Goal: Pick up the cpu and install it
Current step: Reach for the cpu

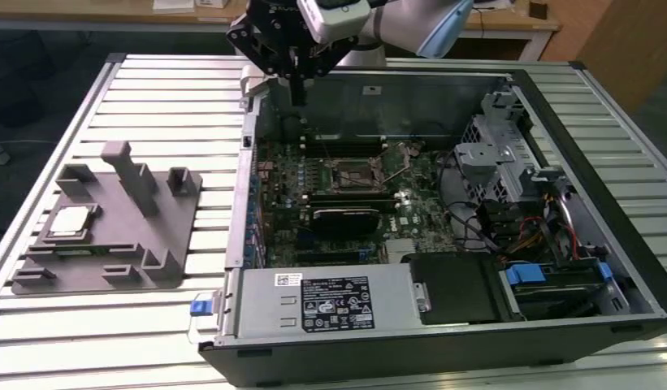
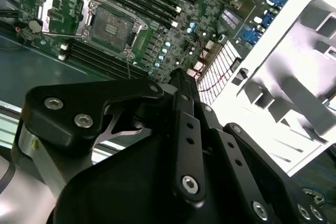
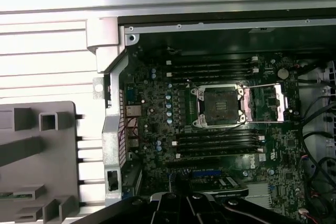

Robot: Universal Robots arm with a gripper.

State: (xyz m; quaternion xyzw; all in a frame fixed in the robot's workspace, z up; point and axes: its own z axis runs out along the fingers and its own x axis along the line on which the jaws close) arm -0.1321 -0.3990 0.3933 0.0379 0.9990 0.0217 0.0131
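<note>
The cpu (image 1: 71,221), a small silver square, lies in a recess of the grey holder (image 1: 116,244) on the exterior view's left, outside the computer case. My gripper (image 1: 298,102) hangs over the case's far left corner, well away from the chip, fingers shut together with nothing between them. The motherboard's socket (image 1: 355,172) sits in the middle of the board with its metal frame swung open. In both wrist views the bare socket (image 2: 113,24) (image 3: 219,106) lies below and ahead of my gripper (image 2: 177,73) (image 3: 176,196).
The open case (image 1: 577,162) lies on a slatted metal table (image 1: 149,97). Inside are a black square block (image 1: 349,218), memory slots (image 3: 215,66), a power supply (image 1: 322,301), a drive cage (image 1: 495,154) and loose cables (image 1: 528,227). Posts (image 1: 122,166) rise from the holder.
</note>
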